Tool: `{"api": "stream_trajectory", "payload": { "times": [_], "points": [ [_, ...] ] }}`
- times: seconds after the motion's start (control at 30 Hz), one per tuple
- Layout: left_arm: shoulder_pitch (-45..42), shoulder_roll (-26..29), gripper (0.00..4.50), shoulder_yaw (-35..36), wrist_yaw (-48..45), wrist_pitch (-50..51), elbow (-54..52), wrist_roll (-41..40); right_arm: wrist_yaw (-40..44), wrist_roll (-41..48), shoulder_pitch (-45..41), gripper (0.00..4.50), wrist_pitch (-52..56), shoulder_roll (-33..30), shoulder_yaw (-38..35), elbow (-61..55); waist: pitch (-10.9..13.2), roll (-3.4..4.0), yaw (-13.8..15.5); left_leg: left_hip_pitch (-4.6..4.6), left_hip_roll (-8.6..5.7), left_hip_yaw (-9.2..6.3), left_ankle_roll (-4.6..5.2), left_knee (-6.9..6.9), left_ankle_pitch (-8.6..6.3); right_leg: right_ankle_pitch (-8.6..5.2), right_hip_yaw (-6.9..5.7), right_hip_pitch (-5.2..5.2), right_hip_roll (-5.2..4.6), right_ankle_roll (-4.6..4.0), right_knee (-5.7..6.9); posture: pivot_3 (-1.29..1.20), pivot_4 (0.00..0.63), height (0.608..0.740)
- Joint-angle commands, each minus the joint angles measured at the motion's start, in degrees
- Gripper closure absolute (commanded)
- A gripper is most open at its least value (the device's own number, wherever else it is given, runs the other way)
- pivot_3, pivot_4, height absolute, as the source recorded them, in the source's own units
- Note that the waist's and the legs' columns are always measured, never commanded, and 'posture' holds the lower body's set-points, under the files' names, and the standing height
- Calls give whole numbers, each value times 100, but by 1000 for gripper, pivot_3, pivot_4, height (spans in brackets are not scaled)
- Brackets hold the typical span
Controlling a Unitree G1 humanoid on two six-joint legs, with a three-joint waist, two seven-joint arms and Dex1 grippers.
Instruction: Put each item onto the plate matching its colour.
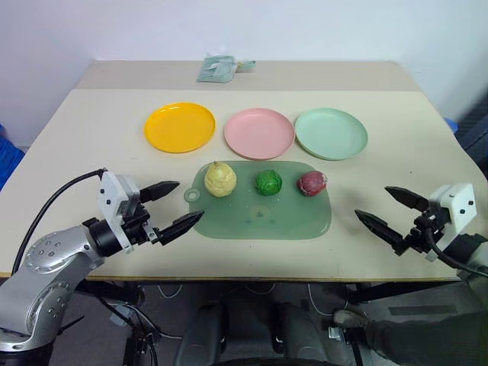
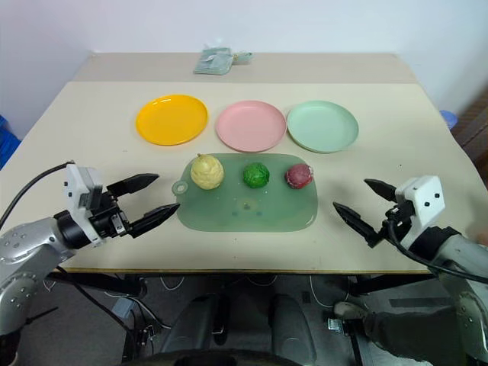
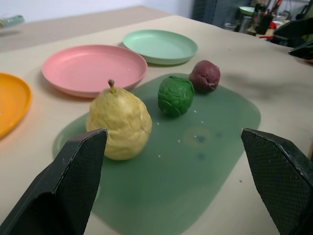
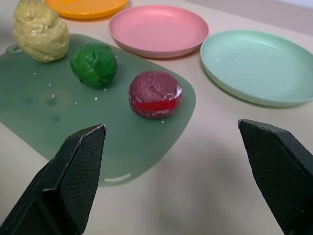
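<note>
Beige table (image 1: 91, 130) against a white wall, bearing three round plates in a row: yellow-orange plate (image 1: 180, 126) at left, pink plate (image 1: 259, 133) in the middle, mint-green plate (image 1: 331, 133) at right, all bare. Nearer, on a translucent green mat (image 1: 263, 213) with a handle hole: pale yellow pear (image 1: 219, 180) with lumpy skin and a short stem, bumpy green ball (image 1: 268, 182), and dark red-purple roundish item (image 1: 311, 183) with a brighter red band, set apart in a line. Left gripper (image 1: 174, 206) just beside the mat's handle end, fingers spread, holding nothing; right gripper (image 1: 389, 210) near the mat's other end, likewise spread and empty.
</note>
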Motion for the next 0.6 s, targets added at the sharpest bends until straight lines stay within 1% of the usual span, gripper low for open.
{"api": "stream_trajectory", "payload": {
  "times": [0.03,0.23,0.43,0.53,0.6],
  "points": [
    [78,88,0,97,-154,-155,-14,33,11,122,-29,77,-3,-84,-194,-257,0,-1,-1,0,0,0,0,0,0,0,0,0,0,0,0,0,150,740],
    [-82,-52,0,42,85,-129,36,54,61,192,-189,77,16,-92,-102,-321,1,-1,4,-1,0,0,-1,0,0,0,0,0,-3,0,-2,0,150,740],
    [-341,-132,0,-54,672,77,77,246,583,479,-369,77,21,-228,110,-329,1,-1,6,-2,0,0,0,0,0,0,0,-1,-2,0,-2,0,150,740],
    [-844,-211,0,-121,904,601,254,-229,1058,640,-648,77,-138,-295,400,-260,3,-5,9,-1,0,-1,0,1,0,0,0,0,-1,0,-2,0,150,740],
    [-1197,-309,0,-175,1220,945,406,-346,1276,664,-838,77,-199,-318,565,-187,3,-6,10,-1,0,-2,0,5,0,0,-3,3,1,1,0,0,150,740]
  ]
}}
